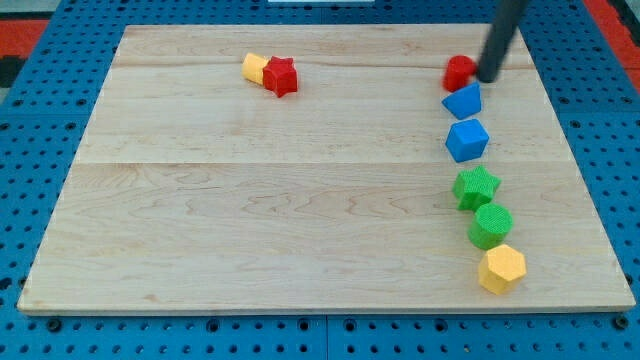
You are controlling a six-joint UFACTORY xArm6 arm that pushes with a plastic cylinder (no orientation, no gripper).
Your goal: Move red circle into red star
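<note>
My tip (488, 78) sits against the red circle (459, 72), on the circle's right side as the view has it; contact looks made, though I can't rule out a sliver of gap. No hand on this rig, just a bare dark rod, so nothing is grasped or clenched.

Red circle lies near the top edge of the wooden board (250, 230). Red star (281, 76) is well apart from the circle, toward the view's left, touching a small yellow block (256, 68) on its far side.

Risks, as I judge them:
- A blue block (463, 101) sits just below the circle, nearly touching; a push angled downward could drag it along.
- A round block may roll off my tip on a long leftward run.
- An overshoot would knock the star into the yellow block.

Blocks look like matte moulded plastic. The board is pale, smooth-grained planks.
</note>
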